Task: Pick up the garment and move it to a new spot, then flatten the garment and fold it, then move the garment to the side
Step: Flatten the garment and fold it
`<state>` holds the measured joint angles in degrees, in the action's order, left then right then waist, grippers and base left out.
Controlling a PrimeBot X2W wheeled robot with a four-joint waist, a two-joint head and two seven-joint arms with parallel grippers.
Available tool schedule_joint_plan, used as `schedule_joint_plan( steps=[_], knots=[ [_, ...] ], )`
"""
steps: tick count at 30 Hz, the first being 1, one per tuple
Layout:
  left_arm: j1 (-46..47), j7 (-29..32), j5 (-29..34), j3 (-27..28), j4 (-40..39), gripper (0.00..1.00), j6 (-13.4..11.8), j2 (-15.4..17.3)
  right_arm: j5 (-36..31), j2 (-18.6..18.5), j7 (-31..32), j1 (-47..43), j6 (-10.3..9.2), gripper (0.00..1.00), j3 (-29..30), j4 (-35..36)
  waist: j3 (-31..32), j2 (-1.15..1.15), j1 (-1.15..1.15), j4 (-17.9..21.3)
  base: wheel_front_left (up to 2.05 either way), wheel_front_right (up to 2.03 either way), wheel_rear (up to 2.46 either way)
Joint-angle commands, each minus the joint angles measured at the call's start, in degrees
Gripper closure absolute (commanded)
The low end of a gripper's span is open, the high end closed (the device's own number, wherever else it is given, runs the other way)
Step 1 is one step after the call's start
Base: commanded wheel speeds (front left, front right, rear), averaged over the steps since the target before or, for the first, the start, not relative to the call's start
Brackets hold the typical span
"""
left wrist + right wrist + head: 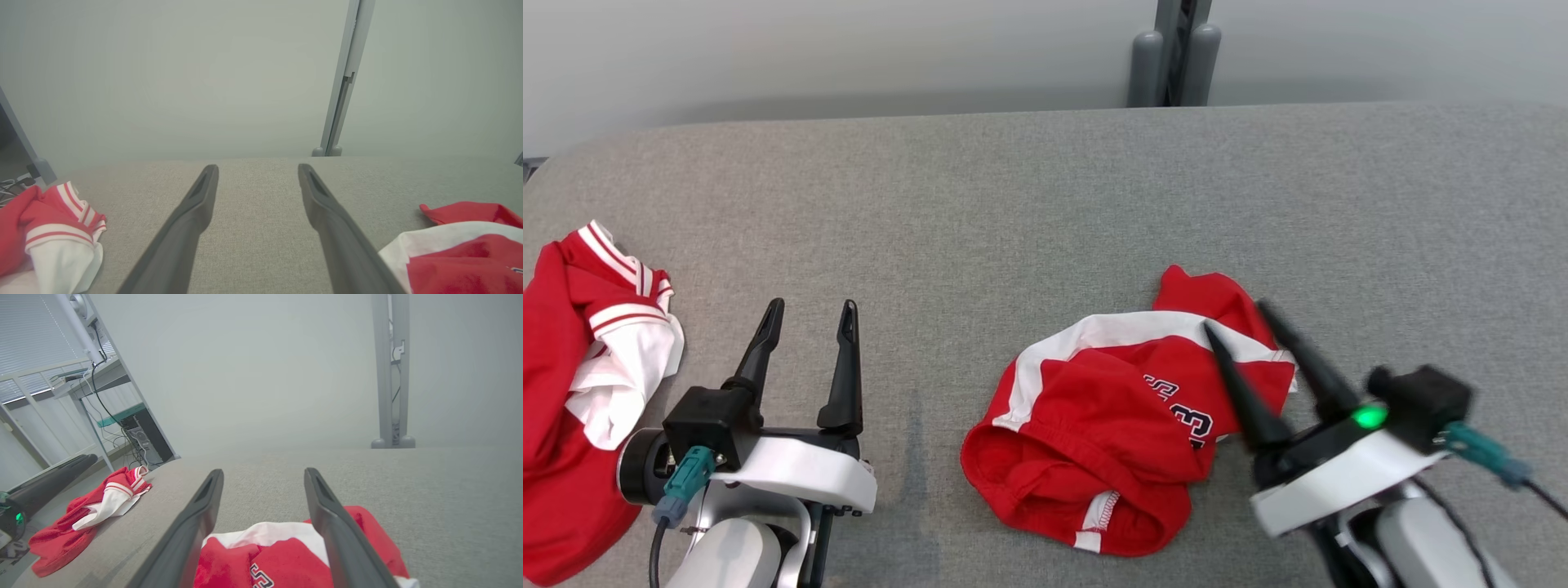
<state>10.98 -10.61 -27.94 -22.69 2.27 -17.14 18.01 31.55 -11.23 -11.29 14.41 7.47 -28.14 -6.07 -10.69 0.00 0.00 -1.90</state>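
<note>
The garment [1094, 425], red shorts with a white side stripe and dark printed lettering, lies crumpled on the grey table [1045, 204] right of centre. My right gripper [1235, 315] is open and hovers tilted over the garment's right edge. In the right wrist view the garment [286, 555] lies loose below the spread fingers of the right gripper [263, 471], with nothing gripped. My left gripper [814, 304] is open over bare table at the lower left. In the left wrist view that left gripper [258, 167] is apart from the garment [461, 245] at its right.
A second red and white garment [572, 384] is bunched at the table's left edge, also visible as a heap [53, 232] in the left wrist view. A grey post [1174, 57] stands behind the table's far edge. Bare cloth surface stretches across the far half.
</note>
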Motion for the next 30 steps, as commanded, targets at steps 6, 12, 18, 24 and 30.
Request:
schedule_joint_plan(
  steps=[6,12,18,24,30],
  knots=[
    [-1.1,0.2,0.2,0.2,-1.4,0.0,-1.0,0.7,-9.4,2.9,2.8,-3.2,0.04,0.0,15.8,3.1,1.3,0.0,0.0,0.8,0.0,0.0,0.0],
    [-2.8,0.1,-0.1,0.4,-2.4,0.0,-1.9,1.1,-14.8,2.9,6.3,-5.6,0.04,0.0,24.3,3.7,3.2,0.0,0.0,0.8,0.0,0.0,0.0],
    [-4.4,0.5,-0.1,0.0,-3.3,0.0,-2.6,1.5,-15.5,2.7,8.5,-8.2,0.04,0.0,27.0,3.2,4.5,0.0,0.0,0.6,0.0,0.0,0.0],
    [-4.6,0.8,-0.2,-0.1,-3.8,0.0,-2.8,1.9,-15.3,3.1,9.1,-9.0,0.04,0.0,27.2,3.6,4.9,0.0,0.0,0.6,0.0,0.0,0.0],
    [-4.8,0.9,-0.2,-0.2,-4.2,0.0,-3.1,2.2,-15.3,3.2,9.3,-9.0,0.04,0.0,27.2,3.7,4.9,0.0,0.0,0.5,0.0,0.0,0.0]
  ],
)
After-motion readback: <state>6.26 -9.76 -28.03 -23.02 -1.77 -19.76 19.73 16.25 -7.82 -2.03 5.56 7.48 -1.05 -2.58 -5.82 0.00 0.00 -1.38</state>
